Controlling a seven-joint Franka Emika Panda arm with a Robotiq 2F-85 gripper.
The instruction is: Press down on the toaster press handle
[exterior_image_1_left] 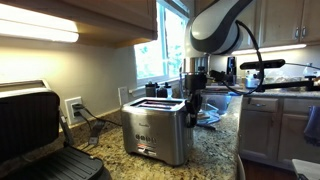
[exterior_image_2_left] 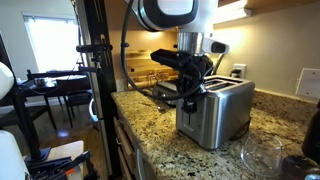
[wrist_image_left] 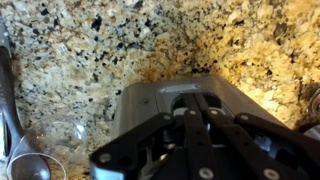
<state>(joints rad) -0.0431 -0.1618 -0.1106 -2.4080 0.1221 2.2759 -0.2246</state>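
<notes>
The brushed steel toaster (exterior_image_1_left: pixel 155 132) stands on the granite counter and shows in both exterior views (exterior_image_2_left: pixel 222 112). My gripper (exterior_image_1_left: pixel 192 101) hangs at the toaster's narrow end, fingers pointing down, and shows there from the other side too (exterior_image_2_left: pixel 190 97). In the wrist view the fingers (wrist_image_left: pixel 196 108) are pressed together over the lever slot on the toaster's end face (wrist_image_left: pixel 140 100). The press handle itself is hidden under the fingers, so I cannot tell if they touch it.
A black contact grill (exterior_image_1_left: pixel 35 130) sits at the near end of the counter, with a wall outlet (exterior_image_1_left: pixel 73 106) behind it. A glass bowl (exterior_image_2_left: pixel 262 155) stands beside the toaster. A metal spoon (wrist_image_left: pixel 28 165) lies on the counter. A black stand (exterior_image_2_left: pixel 95 70) rises by the counter edge.
</notes>
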